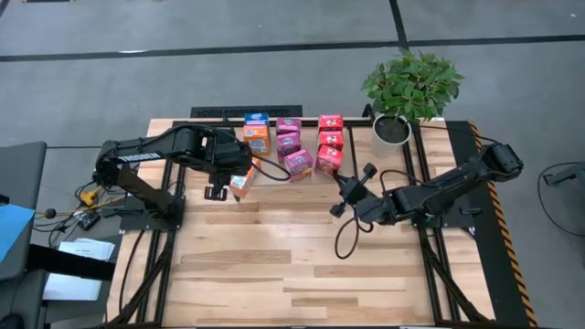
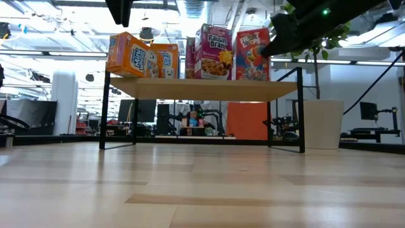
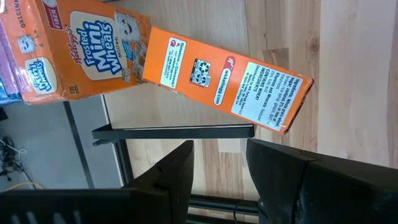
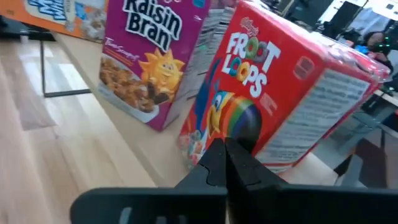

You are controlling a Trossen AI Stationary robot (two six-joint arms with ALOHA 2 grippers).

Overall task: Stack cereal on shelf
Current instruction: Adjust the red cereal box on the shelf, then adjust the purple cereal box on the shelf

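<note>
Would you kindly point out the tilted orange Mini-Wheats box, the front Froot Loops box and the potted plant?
tilted orange Mini-Wheats box [image 2: 127,55], low view, printed front.
front Froot Loops box [image 4: 273,93], right wrist view, red face.
potted plant [image 1: 411,84], high view, leaves.

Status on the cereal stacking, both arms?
Left gripper open, just off tilted orange box at shelf front edge. Right gripper shut, empty, facing red box. No obstruction seen.
</note>
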